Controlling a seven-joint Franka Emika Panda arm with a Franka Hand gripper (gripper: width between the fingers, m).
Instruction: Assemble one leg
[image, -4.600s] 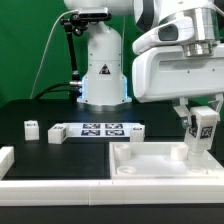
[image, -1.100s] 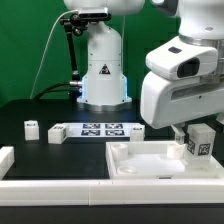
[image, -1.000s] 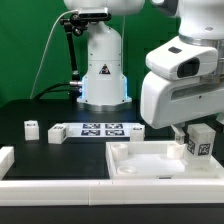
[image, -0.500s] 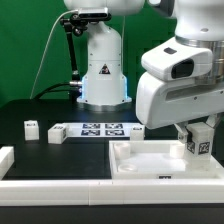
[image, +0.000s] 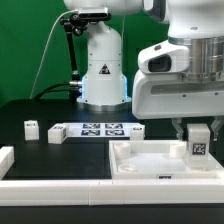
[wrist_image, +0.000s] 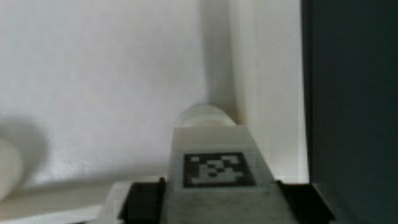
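A white leg (image: 198, 143) with a black-and-white tag stands upright at the right corner of the large white tray-like piece (image: 150, 165), its lower end hidden behind the tray's wall. My gripper (image: 198, 133) is shut on the leg's upper part, a dark finger on either side. In the wrist view the tagged leg (wrist_image: 217, 160) runs between my fingers (wrist_image: 150, 200) down to the tray's inner corner (wrist_image: 107, 90). Two more small white tagged legs (image: 32, 128) (image: 57, 132) lie on the dark table at the exterior view's left.
The marker board (image: 100, 129) lies behind the tray. A white robot base (image: 103, 65) stands at the back. A white piece (image: 5, 160) and a long white edge (image: 60, 187) sit at the front left.
My gripper has turned about the upright leg, so the tag now faces more squarely forward. The leg has stayed at the tray's right corner.
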